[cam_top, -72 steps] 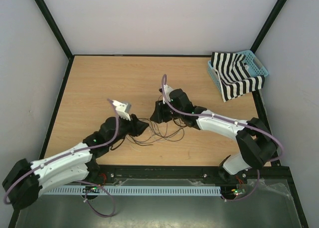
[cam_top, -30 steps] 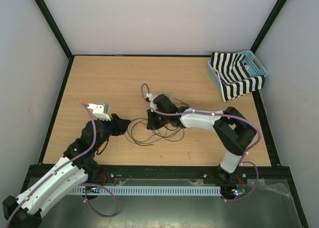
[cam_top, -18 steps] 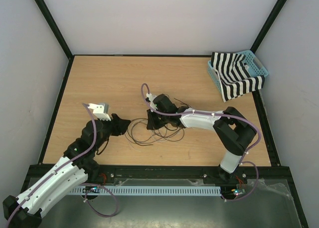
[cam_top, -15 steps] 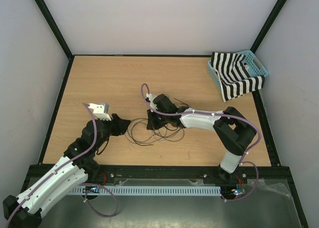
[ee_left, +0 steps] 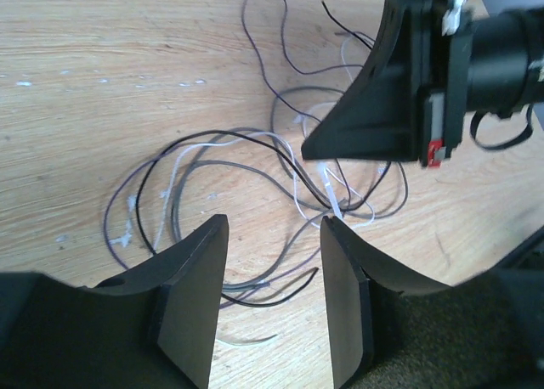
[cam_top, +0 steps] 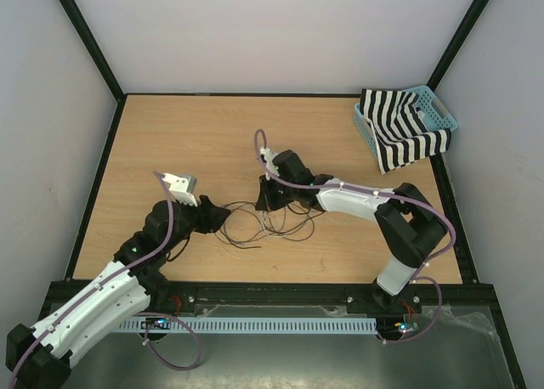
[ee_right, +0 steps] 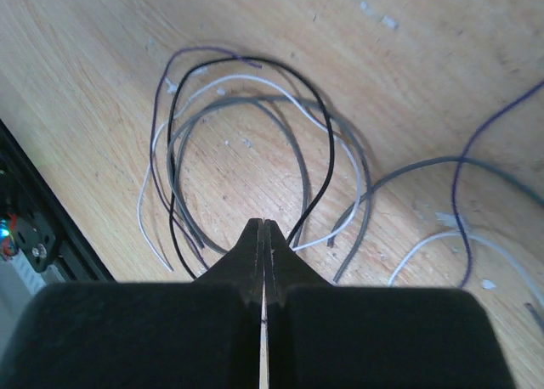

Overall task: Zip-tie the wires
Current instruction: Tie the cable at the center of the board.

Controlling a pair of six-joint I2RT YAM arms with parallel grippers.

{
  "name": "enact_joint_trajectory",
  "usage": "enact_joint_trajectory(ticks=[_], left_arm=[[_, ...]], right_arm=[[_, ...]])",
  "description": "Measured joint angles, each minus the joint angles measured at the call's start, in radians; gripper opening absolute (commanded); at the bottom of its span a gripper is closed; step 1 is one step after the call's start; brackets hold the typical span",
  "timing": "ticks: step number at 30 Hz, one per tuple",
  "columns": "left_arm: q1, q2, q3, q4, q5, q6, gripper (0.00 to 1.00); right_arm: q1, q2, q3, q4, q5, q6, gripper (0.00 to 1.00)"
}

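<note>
The wires (cam_top: 280, 223) lie in loose dark and pale loops on the wooden table between my two grippers, also in the left wrist view (ee_left: 212, 164) and the right wrist view (ee_right: 255, 117). My right gripper (cam_top: 266, 204) hovers over their far side, its jaws pressed together (ee_right: 263, 226). A thin whitish strip, the zip tie (ee_left: 332, 195), hangs from its tip (ee_left: 313, 151) and shows as a pale edge between the fingers. My left gripper (cam_top: 223, 217) stands open (ee_left: 272, 236) at the loops' left side, with only wire ends on the table between its fingers.
A blue basket (cam_top: 446, 117) holding a black-and-white striped cloth (cam_top: 399, 134) sits at the back right corner. Black frame rails run along the table's edges, and the near rail (cam_top: 272, 291) lies just in front of the wires.
My right gripper has shut fully and come down slightly. The left gripper has moved left, farther from the wire loops, and stays open.
</note>
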State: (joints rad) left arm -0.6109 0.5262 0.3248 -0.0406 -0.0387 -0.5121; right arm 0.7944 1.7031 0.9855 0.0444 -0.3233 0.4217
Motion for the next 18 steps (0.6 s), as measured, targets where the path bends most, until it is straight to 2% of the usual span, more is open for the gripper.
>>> enact_joint_trajectory(ticks=[7,18], left_arm=[[-0.013,0.150,-0.017,0.138,0.095,-0.020,0.48],[-0.144,0.499,0.053,0.350,0.096,-0.028,0.48]], right_arm=[[-0.037,-0.080,0.000,0.000,0.001,0.001,0.00],[-0.056,-0.145,-0.031,0.006,0.018,0.031,0.00]])
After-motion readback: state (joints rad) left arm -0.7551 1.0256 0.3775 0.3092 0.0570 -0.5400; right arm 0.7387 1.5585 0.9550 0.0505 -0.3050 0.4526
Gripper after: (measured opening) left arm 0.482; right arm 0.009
